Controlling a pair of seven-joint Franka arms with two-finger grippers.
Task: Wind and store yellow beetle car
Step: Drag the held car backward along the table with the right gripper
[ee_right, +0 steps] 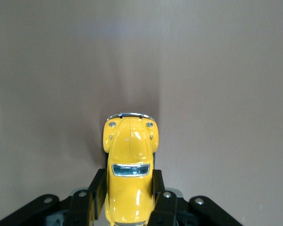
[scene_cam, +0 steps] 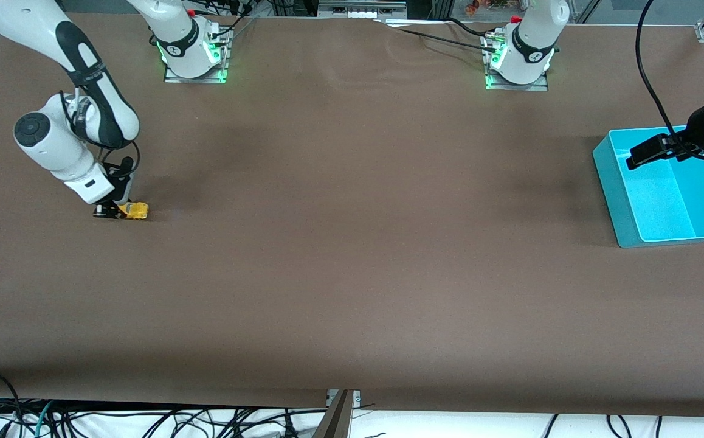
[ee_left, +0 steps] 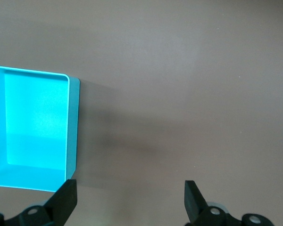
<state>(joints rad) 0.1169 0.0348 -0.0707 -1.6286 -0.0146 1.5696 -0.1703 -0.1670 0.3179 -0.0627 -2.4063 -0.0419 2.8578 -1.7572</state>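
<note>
My right claw [scene_cam: 122, 210] pinches the car [scene_cam: 135, 210] by its sides, low at the table [scene_cam: 352, 243], near the right arm's end. My left claw [ee_left: 129, 197] waits, spread, over the bin [scene_cam: 622, 201] near the left arm's end.

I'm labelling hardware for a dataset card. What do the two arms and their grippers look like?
Both arms are glossy white with black joint bands and round grey joint caps. Their bases glow green, with red buttons and black cables alongside. The right gripper and the left gripper are black, with flat, blocky two-finger tips and silver screws. A black cable loops at the right wrist.
</note>
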